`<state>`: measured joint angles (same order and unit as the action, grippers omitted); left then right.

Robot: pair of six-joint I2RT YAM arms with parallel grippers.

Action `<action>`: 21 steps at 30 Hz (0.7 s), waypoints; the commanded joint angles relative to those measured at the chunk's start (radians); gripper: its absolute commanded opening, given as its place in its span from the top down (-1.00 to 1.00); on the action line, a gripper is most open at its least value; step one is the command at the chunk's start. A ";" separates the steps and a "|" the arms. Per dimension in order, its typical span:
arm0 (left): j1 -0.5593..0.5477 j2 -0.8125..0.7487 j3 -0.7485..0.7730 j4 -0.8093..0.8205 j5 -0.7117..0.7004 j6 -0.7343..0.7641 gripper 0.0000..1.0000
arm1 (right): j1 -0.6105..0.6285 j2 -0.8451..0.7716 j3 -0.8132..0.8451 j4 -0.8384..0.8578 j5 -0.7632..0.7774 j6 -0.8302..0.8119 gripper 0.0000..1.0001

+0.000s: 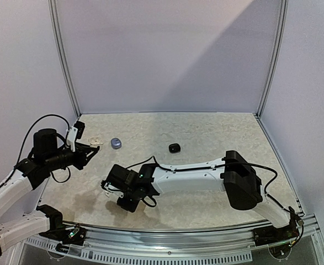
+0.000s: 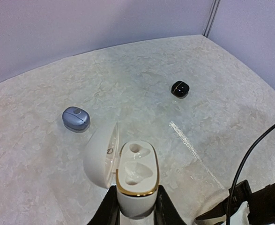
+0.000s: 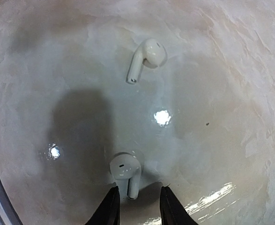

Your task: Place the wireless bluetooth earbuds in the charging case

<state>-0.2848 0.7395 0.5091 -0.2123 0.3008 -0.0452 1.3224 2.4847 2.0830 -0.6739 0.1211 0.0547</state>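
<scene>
My left gripper [image 2: 136, 206] is shut on a white charging case [image 2: 136, 171] with a gold rim. Its lid hangs open to the left and both sockets are empty. In the top view the case [image 1: 97, 141] sits at the left, held by that gripper [image 1: 90, 152]. Two white wireless earbuds lie on the table under my right arm. My right gripper [image 3: 137, 199] is low over the nearer earbud [image 3: 126, 171], open, with the stem between its jaws. The stem lies nearer the left finger and a gap remains on both sides. The other earbud [image 3: 147, 57] lies farther off.
A closed lavender case [image 2: 76, 118] [image 1: 116, 143] and a closed black case [image 2: 180, 88] [image 1: 174, 147] rest on the marbled table. The right arm [image 1: 189, 176] stretches across the near middle. Grey walls enclose the back and sides.
</scene>
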 commanded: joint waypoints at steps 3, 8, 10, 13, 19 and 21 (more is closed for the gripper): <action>0.008 0.000 -0.017 0.027 0.003 0.011 1.00 | 0.006 -0.010 -0.112 -0.105 0.005 -0.018 0.48; 0.007 0.001 -0.018 0.031 0.004 0.011 1.00 | 0.006 -0.020 -0.118 -0.072 -0.011 -0.008 0.49; 0.008 0.000 -0.019 0.031 0.003 0.010 1.00 | 0.005 -0.020 -0.115 -0.042 -0.032 -0.011 0.46; 0.008 0.000 -0.018 0.028 0.002 0.012 1.00 | 0.006 -0.007 -0.089 -0.014 -0.063 -0.017 0.42; 0.008 0.000 -0.019 0.032 0.003 0.010 1.00 | 0.005 0.035 -0.056 0.001 -0.100 -0.016 0.45; 0.007 -0.002 -0.019 0.032 0.003 0.010 1.00 | 0.003 0.044 -0.055 0.003 -0.103 -0.012 0.49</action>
<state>-0.2848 0.7395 0.5076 -0.1982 0.3016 -0.0452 1.3220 2.4569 2.0293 -0.6369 0.0570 0.0433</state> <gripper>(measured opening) 0.205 0.270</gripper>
